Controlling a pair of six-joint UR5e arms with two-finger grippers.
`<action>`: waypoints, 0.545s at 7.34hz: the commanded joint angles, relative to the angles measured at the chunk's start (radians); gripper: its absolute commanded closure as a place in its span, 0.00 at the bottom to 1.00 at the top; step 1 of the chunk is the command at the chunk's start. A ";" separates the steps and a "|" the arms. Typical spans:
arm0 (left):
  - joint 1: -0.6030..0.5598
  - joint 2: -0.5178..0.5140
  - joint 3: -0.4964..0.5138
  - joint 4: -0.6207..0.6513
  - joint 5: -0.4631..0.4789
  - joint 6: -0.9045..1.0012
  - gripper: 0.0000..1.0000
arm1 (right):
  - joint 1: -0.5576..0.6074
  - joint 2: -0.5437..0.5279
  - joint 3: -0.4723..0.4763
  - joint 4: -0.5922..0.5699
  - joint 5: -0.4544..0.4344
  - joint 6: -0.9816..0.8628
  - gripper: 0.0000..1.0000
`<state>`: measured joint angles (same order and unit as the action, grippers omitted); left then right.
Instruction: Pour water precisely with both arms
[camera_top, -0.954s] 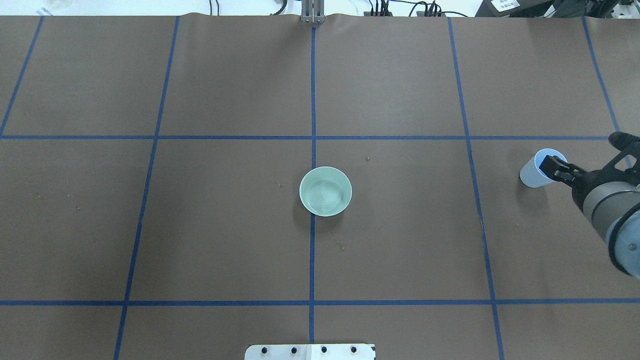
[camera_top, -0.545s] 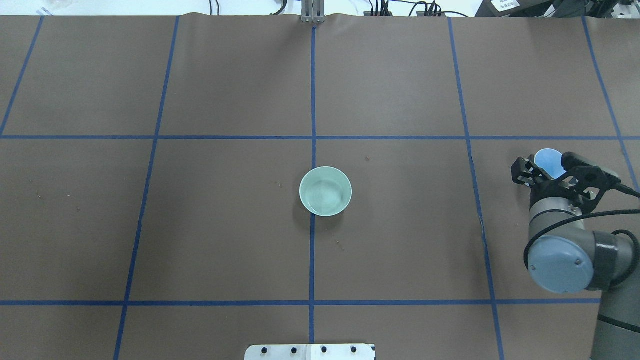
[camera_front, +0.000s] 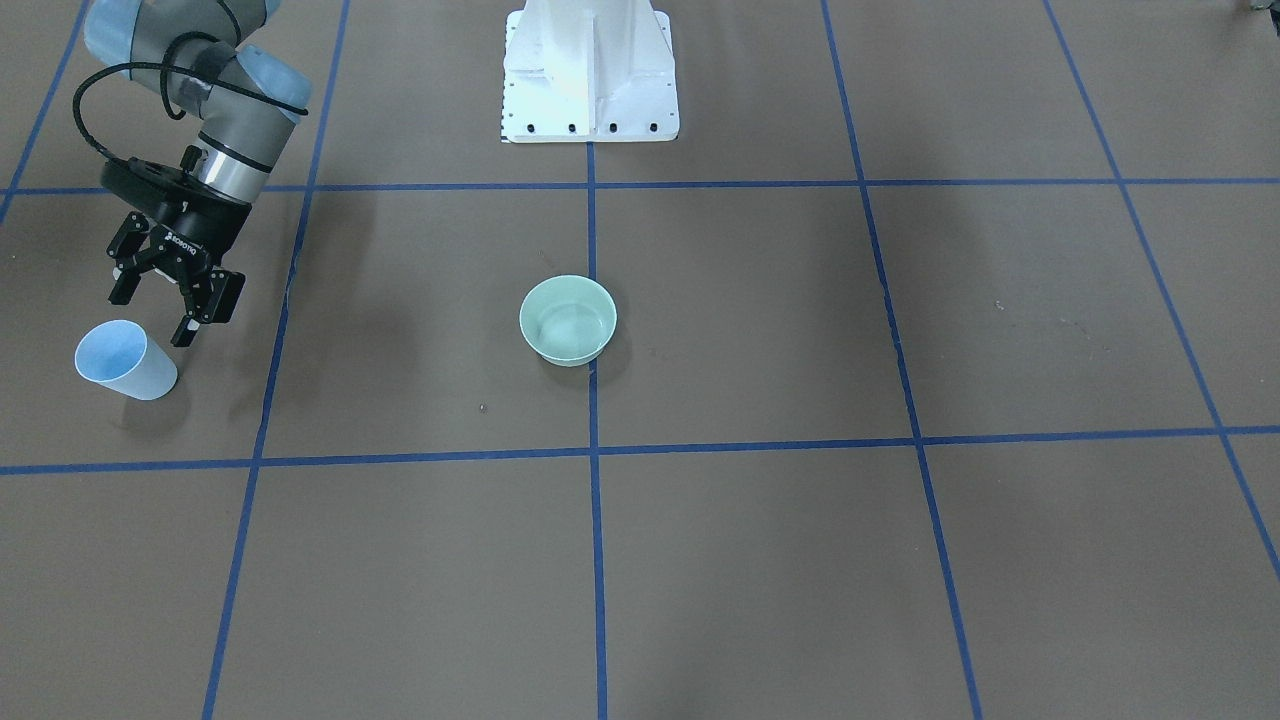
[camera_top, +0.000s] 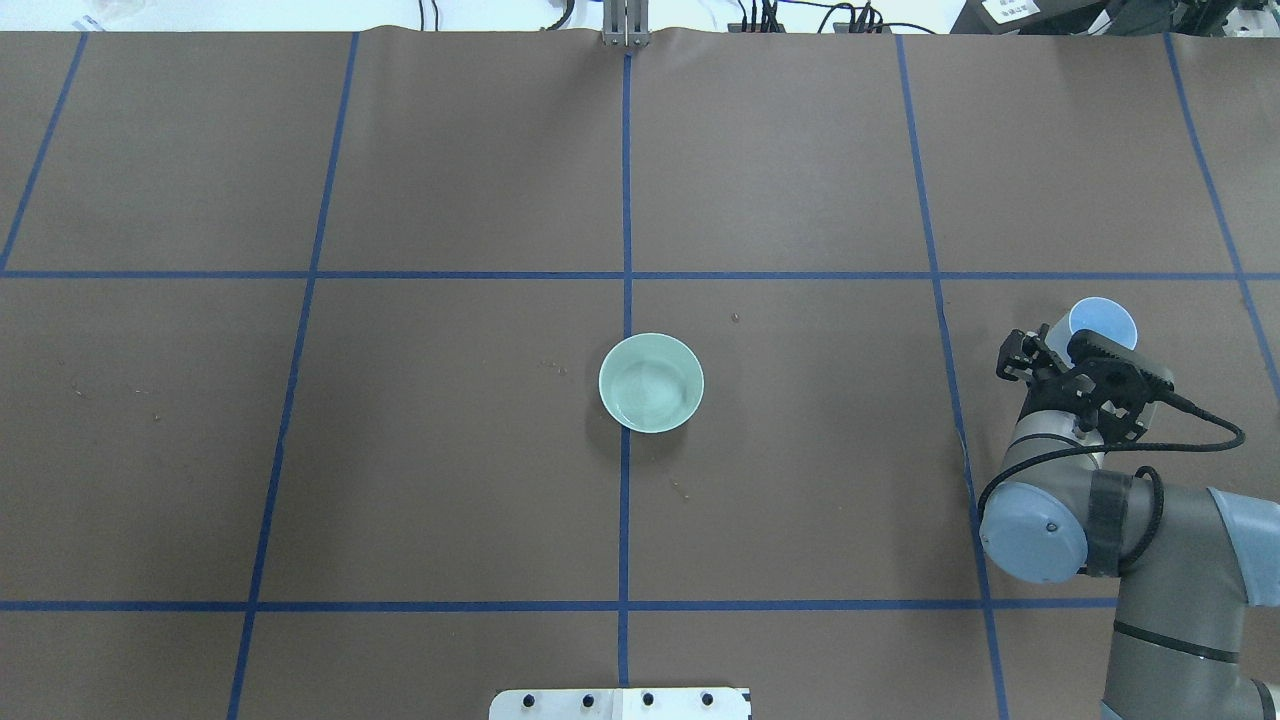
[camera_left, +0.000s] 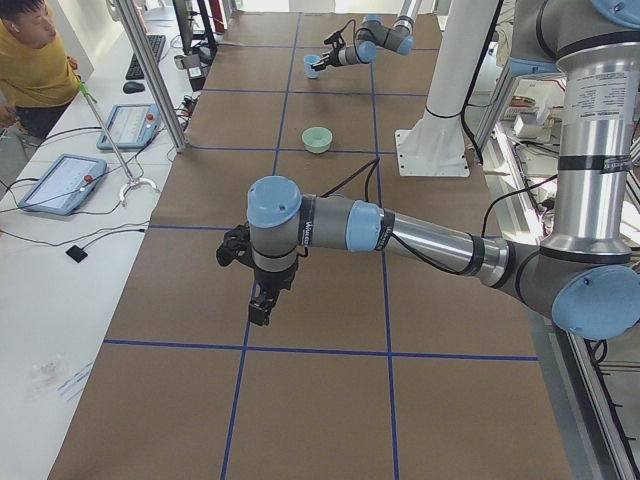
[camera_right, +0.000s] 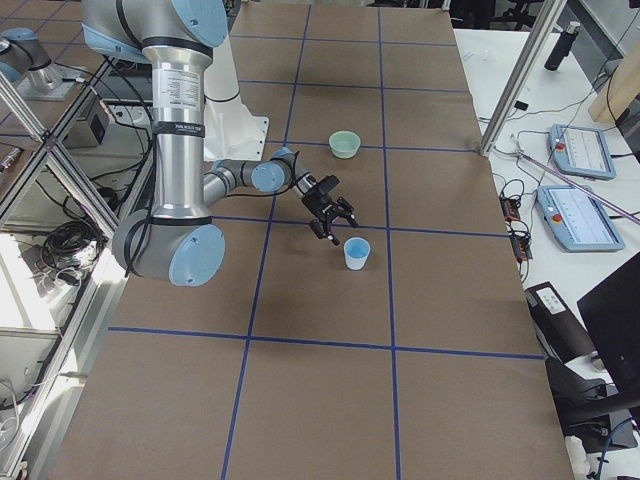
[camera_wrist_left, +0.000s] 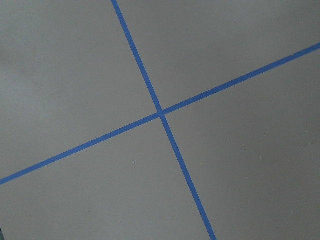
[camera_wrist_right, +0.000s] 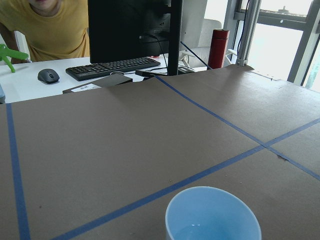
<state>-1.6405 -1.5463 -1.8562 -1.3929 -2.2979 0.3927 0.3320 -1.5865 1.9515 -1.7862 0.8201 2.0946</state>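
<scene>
Exterior front-facing view is showing the right gripper (camera_front: 152, 314), jaws spread wide, hovering just beside the light blue cup (camera_front: 125, 362) holding the water (camera_wrist_right: 199, 233); it is needing to straddle the cup squarely and close gently without tipping it; of the left gripper (camera_left: 258, 312) I cannot tell the state.

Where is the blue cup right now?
In the front-facing view the blue cup stands at far left, on the robot's right side, beside the open right gripper, far from the green bowl.
</scene>
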 joint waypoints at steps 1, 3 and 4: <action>-0.001 0.003 -0.003 0.000 0.000 0.000 0.00 | -0.019 0.051 -0.037 -0.080 -0.001 0.067 0.01; -0.001 0.003 -0.003 0.000 0.000 -0.002 0.00 | -0.018 0.072 -0.095 -0.081 -0.001 0.071 0.01; -0.001 0.003 -0.005 0.000 0.000 -0.002 0.00 | -0.014 0.071 -0.101 -0.081 -0.001 0.073 0.01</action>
<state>-1.6413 -1.5433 -1.8595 -1.3929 -2.2979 0.3918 0.3151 -1.5194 1.8686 -1.8651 0.8192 2.1643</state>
